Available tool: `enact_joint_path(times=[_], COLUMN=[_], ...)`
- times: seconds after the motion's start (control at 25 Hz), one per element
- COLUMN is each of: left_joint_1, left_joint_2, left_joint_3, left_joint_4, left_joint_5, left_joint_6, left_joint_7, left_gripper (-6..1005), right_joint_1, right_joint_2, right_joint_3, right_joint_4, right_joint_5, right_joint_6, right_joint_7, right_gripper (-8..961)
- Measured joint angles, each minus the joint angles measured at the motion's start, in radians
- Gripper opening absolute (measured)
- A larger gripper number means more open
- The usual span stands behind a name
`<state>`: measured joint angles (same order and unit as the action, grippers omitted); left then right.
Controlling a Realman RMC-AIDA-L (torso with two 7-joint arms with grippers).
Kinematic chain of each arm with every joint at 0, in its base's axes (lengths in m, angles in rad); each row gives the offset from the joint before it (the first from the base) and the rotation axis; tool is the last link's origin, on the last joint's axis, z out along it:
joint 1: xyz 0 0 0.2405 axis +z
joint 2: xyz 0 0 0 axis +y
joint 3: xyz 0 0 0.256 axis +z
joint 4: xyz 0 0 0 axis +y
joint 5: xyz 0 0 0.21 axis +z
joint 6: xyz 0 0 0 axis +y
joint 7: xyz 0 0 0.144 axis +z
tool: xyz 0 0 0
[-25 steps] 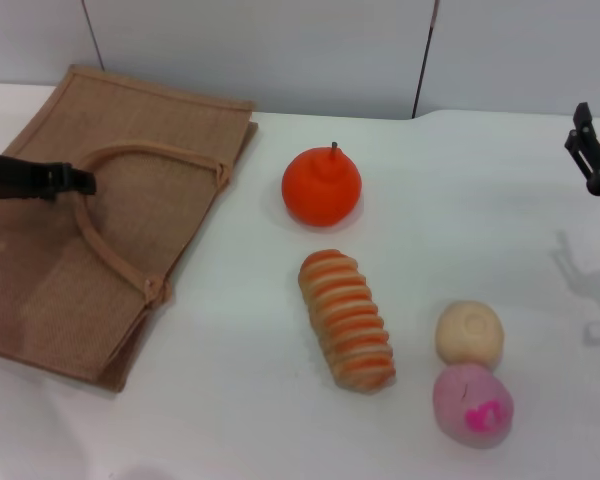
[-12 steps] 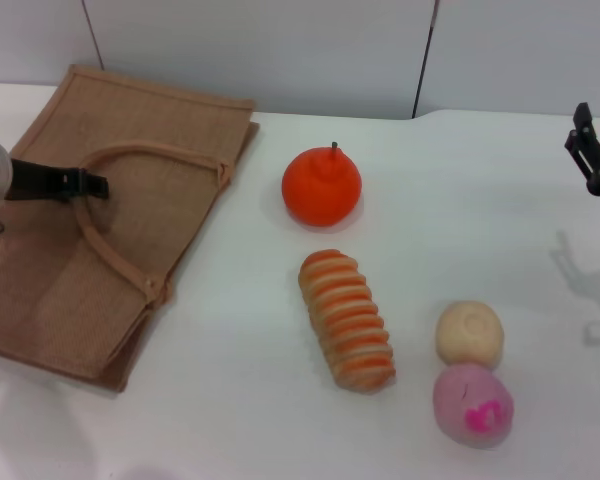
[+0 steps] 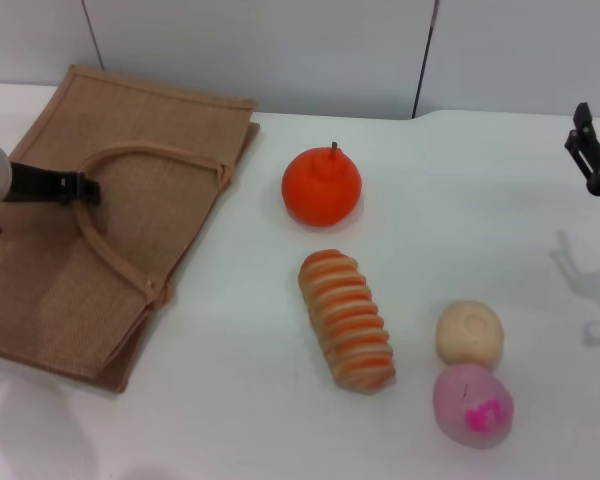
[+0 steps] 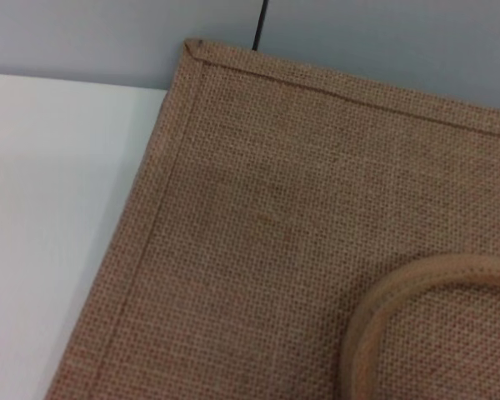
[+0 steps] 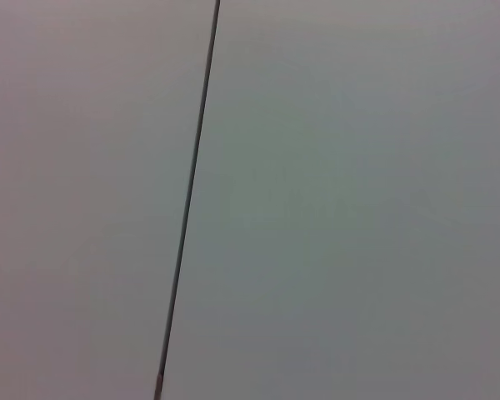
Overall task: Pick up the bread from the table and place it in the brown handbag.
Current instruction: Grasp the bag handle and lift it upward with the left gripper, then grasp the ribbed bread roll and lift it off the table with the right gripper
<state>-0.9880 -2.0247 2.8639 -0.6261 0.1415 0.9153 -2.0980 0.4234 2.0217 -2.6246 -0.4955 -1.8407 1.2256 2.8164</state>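
The bread (image 3: 347, 319), a ridged loaf with orange and cream stripes, lies on the white table (image 3: 240, 400) near the middle, in front of an orange fruit. The brown handbag (image 3: 70, 290) lies flat at the left with its loop handle (image 3: 115, 255) on top. My left gripper (image 3: 84, 187) is down at the bag, closing on the handle's bend, far left of the bread. The left wrist view shows the bag's weave (image 4: 275, 233) and a bend of the handle (image 4: 383, 308). My right gripper (image 3: 580, 135) is open and empty, raised at the far right edge.
An orange fruit (image 3: 322, 187) sits behind the bread. A small beige bun (image 3: 469, 333) and a pink ball (image 3: 472, 404) lie to the bread's right. A grey wall runs along the table's back; the right wrist view shows only that wall (image 5: 317, 208).
My left gripper has shifted slightly right and down over the bag, with more of its arm in view. The bread, the other things and the right arm have not moved.
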Motion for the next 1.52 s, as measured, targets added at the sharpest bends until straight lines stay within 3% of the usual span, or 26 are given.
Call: enact_joint_path(times=[0.28, 0.52, 0.92, 1.08, 1.32, 1.52], left_joint_1=[0.0, 0.0, 0.006, 0.018, 0.08, 0.144], left_joint_2=[-0.001, -0.003, -0.005, -0.006, -0.003, 0.001], left_joint_3=[0.0, 0.0, -0.003, -0.003, -0.001, -0.001], left_joint_4=[0.0, 0.0, -0.001, -0.006, -0.028, -0.048], left_joint_5=[0.004, 0.003, -0.071, -0.145, -0.377, -0.583], left_joint_6=[0.0, 0.0, 0.014, 0.053, 0.216, 0.379], left_joint_7=[-0.003, -0.005, 0.027, 0.067, 0.191, 0.305], left_gripper=[390, 276, 168, 137, 122, 122], right_joint_1=[-0.001, -0.003, -0.006, -0.006, -0.016, -0.03], right_joint_2=[0.0, 0.0, 0.0, 0.0, -0.001, -0.02], right_joint_3=[0.0, 0.0, 0.0, 0.0, -0.004, -0.009], right_joint_4=[0.0, 0.0, 0.0, 0.0, -0.033, -0.123], right_joint_5=[0.0, 0.0, 0.0, 0.0, 0.0, -0.006], right_joint_6=[0.0, 0.0, 0.0, 0.0, 0.009, 0.003], right_joint_7=[0.0, 0.0, 0.0, 0.0, 0.0, 0.001], right_gripper=[893, 893, 893, 894, 894, 894])
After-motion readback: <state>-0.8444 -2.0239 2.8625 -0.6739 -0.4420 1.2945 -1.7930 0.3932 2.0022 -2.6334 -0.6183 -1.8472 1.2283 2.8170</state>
